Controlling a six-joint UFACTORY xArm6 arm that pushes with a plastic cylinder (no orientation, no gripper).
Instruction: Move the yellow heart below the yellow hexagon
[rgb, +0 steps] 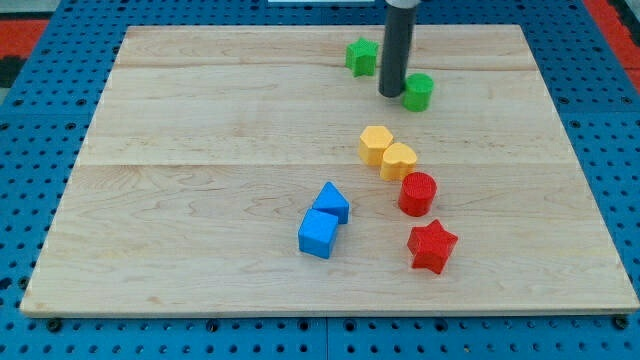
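The yellow hexagon (375, 143) lies right of the board's centre. The yellow heart (398, 160) touches it on its lower right side. My tip (390, 94) is above both, toward the view's top, about a block's width above the hexagon. The tip stands between the green star (362, 56) on its upper left and the green cylinder (418, 91), which it touches or nearly touches on its right.
A red cylinder (418, 193) lies just below the yellow heart, and a red star (432, 246) lies below that. A blue triangular block (331, 201) and a blue cube (319, 233) touch each other left of the red blocks. The wooden board (200, 200) sits on a blue perforated surface.
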